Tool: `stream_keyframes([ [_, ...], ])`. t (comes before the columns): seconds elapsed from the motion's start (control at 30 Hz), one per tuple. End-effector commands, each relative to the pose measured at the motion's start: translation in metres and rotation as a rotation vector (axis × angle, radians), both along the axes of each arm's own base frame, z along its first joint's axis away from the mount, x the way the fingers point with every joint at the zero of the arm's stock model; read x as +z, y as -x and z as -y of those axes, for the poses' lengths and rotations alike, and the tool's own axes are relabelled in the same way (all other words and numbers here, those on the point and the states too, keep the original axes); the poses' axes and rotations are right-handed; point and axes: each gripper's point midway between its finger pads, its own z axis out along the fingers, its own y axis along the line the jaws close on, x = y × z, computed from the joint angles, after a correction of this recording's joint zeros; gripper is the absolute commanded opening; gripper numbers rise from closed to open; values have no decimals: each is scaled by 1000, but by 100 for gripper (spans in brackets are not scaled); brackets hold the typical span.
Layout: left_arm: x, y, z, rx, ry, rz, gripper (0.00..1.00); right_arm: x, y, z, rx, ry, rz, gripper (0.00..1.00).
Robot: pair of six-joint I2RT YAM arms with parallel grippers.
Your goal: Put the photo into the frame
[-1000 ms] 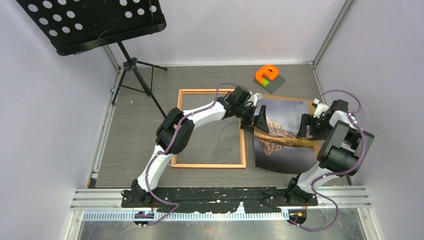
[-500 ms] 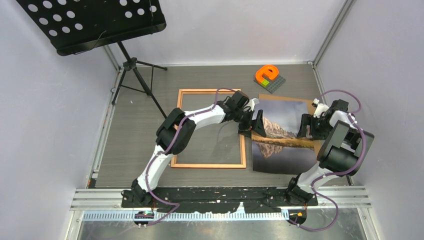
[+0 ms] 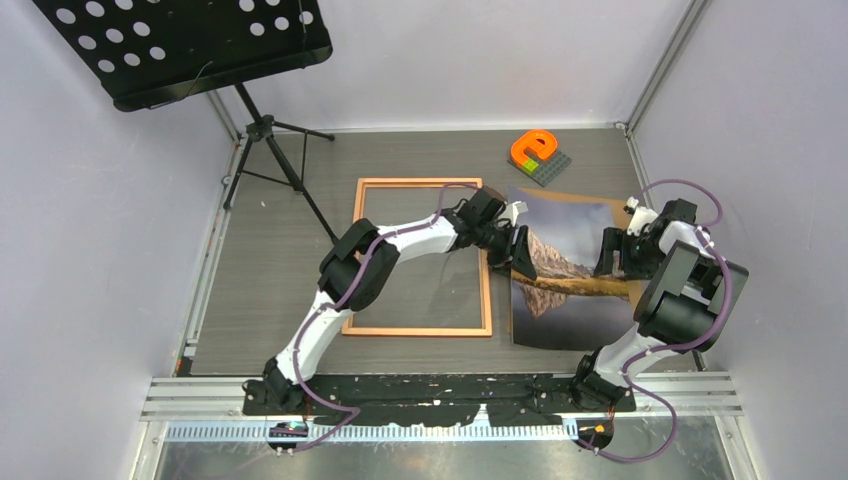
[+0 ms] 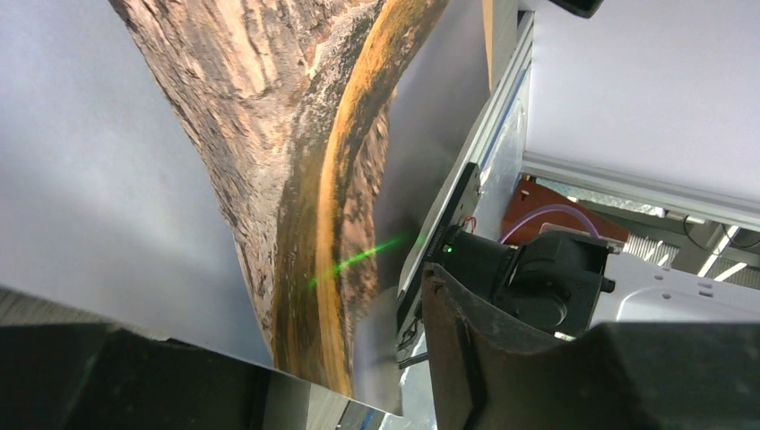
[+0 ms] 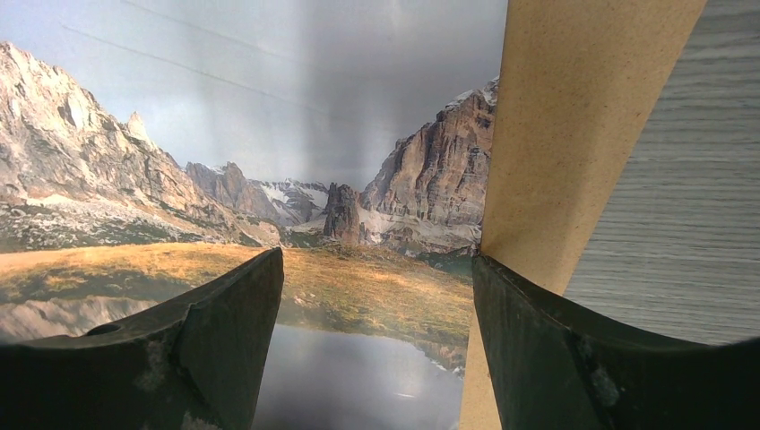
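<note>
Pickup step, right side of the table point(image 3: 290, 270): left gripper point(image 3: 517, 250) straddles the photo point(image 3: 570, 285) edge, I can't tell if it's clamped; right gripper point(image 3: 612, 256) has its jaws apart; next, confirm grip and carry it over the frame point(image 3: 420, 330).

Robot lab test cell: white enclosure walls point(image 3: 90, 260), aluminium mounting rail point(image 3: 190, 397)

Clutter on the table point(image 3: 270, 270)
Black perforated music stand point(image 3: 180, 45) far left; orange block point(image 3: 532, 146) on grey baseplate point(image 3: 556, 168); tan backing board point(image 5: 574, 134).
</note>
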Motion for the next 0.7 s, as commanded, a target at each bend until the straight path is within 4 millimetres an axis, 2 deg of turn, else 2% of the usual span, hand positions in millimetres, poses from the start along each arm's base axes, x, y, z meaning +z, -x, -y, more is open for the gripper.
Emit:
stream_keyframes([
  [0.0, 18, -1, 6, -29, 44, 40, 41, -12, 6, -18, 24, -86, -31, 83],
  [0.17, 25, -7, -3, -27, 18, 97, 21, -11, 5, -18, 26, -88, -23, 83],
  [0.3, 41, -15, -10, -27, 6, 162, 0, -5, 1, -20, 32, -92, 6, 84],
  [0.43, 65, -24, -19, -19, 14, 225, 0, 11, -7, -21, 44, -85, 70, 86],
  [0.57, 91, -32, -34, -17, 10, 326, 0, 45, -20, -26, 65, -90, 186, 91],
  [0.67, 117, -36, -50, -9, 13, 409, 0, 71, -28, -32, 79, -105, 265, 100],
])
